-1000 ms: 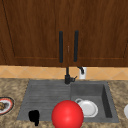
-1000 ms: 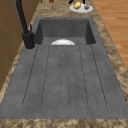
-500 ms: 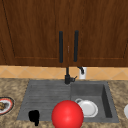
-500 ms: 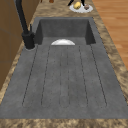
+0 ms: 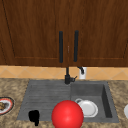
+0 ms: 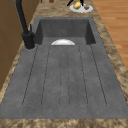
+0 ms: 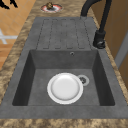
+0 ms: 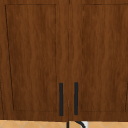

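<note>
- In the front view I see the left hand [image 5: 34,116] at the near left, low over the near edge of the draining board [image 5: 45,100]. It appears as a small black shape with one part pointing down. I cannot tell if its fingers are apart or together, and I cannot tell if it touches the board.
- Just to the right of this hand is a red ball [image 5: 67,114], at the near edge of the sink [image 5: 106,100]. It covers the near left part of the basin. The hand and the ball are near each other but apart, with a gap of grey board between them.
- A white plate [image 5: 88,108] lies flat on the bottom of the basin, on the right of the ball. From the right side view I see the plate [image 7: 65,88] just beside the drain [image 7: 82,80].
- The black faucet [image 5: 67,76] stands at the far side of the sink, between the board and the basin.
- On the counter at the far left there is a red-rimmed plate with food [image 5: 5,105]. It is well apart from the hand.
- Above the sink is a wooden wall cabinet [image 8: 67,50] with two black vertical handles [image 8: 61,99] close together in the middle.
</note>
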Motion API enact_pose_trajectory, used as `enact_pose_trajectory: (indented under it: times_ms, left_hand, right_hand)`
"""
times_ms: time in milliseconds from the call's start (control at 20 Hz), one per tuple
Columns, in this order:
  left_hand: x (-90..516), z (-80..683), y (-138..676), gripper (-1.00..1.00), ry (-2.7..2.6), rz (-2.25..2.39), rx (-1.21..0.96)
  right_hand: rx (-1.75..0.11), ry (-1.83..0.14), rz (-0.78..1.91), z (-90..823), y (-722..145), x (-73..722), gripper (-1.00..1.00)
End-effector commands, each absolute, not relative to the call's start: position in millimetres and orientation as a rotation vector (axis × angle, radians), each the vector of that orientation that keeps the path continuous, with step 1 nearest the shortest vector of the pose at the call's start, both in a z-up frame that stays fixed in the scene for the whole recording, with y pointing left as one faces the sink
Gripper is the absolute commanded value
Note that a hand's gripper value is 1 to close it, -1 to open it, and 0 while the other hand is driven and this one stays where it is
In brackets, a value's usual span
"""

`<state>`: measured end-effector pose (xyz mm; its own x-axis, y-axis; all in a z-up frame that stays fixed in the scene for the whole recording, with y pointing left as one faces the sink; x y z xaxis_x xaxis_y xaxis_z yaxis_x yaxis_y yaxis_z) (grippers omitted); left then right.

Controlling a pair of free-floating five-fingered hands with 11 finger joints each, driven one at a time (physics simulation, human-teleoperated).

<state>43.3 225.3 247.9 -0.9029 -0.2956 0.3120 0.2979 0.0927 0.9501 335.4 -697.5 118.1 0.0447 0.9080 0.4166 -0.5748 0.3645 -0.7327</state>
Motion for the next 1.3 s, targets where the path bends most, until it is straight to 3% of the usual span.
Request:
enact_pose_trajectory:
  times_ms: [0,350,850,1250]
  left_hand:
    - [43.3,247.9,225.3,0.0,-1.951,-1.862,-0.002]
    - [43.3,247.9,225.3,0.0,-1.951,-1.862,-0.002]
    - [43.3,247.9,225.3,0.0,-1.951,-1.862,-0.002]
    - [43.3,247.9,225.3,0.0,-1.951,-1.862,-0.002]
  right_hand:
    - [-0.47,-1.022,1.267,115.4,-707.3,335.8,-1.0]
    - [-0.486,-1.018,1.306,99.3,-702.4,339.0,-1.0]
    - [-0.488,-0.867,1.423,89.8,-698.8,346.8,-1.0]
    - [-0.486,-0.974,1.364,98.2,-705.8,334.2,-1.0]
